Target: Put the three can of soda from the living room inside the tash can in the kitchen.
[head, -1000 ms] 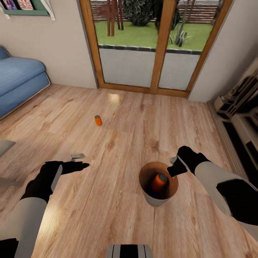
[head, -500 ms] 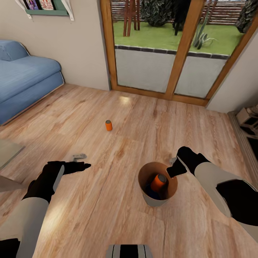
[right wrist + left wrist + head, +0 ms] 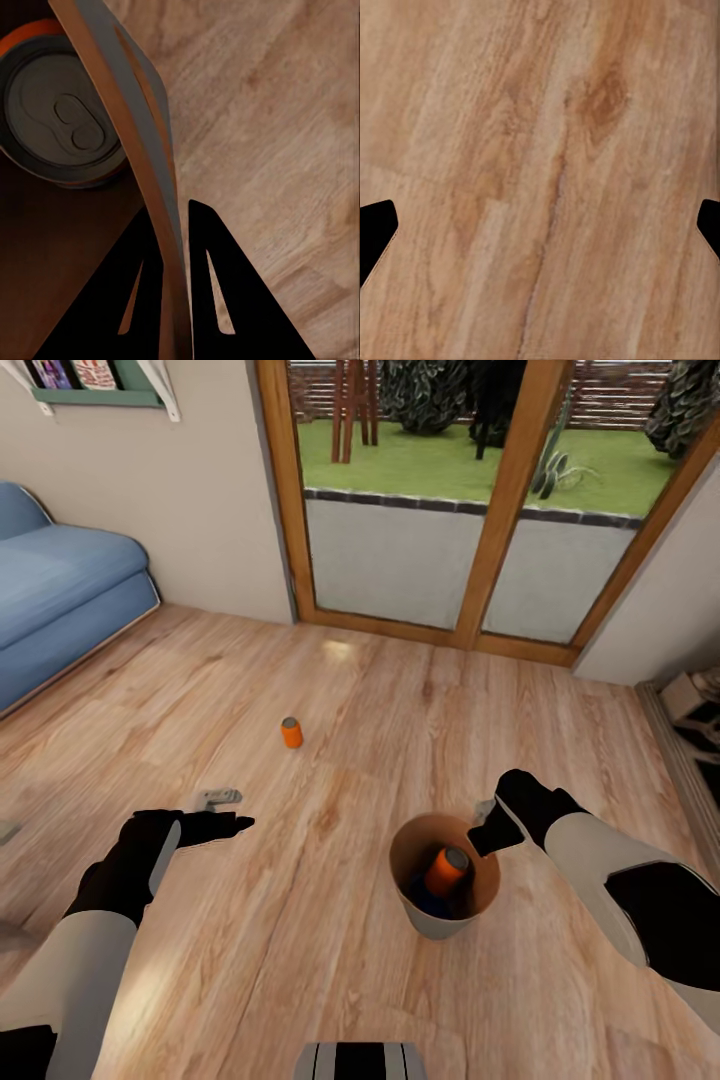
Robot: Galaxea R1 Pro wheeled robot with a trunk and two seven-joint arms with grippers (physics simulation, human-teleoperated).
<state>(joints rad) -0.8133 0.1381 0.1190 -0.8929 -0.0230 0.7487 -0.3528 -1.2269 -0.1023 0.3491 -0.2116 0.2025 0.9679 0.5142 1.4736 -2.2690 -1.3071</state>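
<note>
The tash can point(image 3: 440, 923), pale grey outside and copper-brown inside, hangs low over the wood floor. My right gripper point(image 3: 486, 834) is shut on its rim; in the right wrist view the two black fingers point(image 3: 214, 285) pinch the thin wall point(image 3: 142, 127). One orange can of soda point(image 3: 445, 870) leans inside it, its grey top point(image 3: 64, 112) close to the fingers, and a dark blue can point(image 3: 424, 900) lies beneath it. Another orange can point(image 3: 291, 732) stands upright on the floor ahead and to the left. My left gripper point(image 3: 226, 812) is open over bare planks point(image 3: 540, 187), holding nothing.
A light blue sofa point(image 3: 60, 600) lines the left wall under a wall shelf point(image 3: 100, 385). Wood-framed glass doors point(image 3: 470, 520) stand straight ahead. Low shelving point(image 3: 700, 710) runs along the right edge. Open wood floor lies between me and the standing can.
The whole view has shifted as the camera moved; the floor can now sits lower in the picture. Both arms keep their pose, and the tash can stays in my right gripper.
</note>
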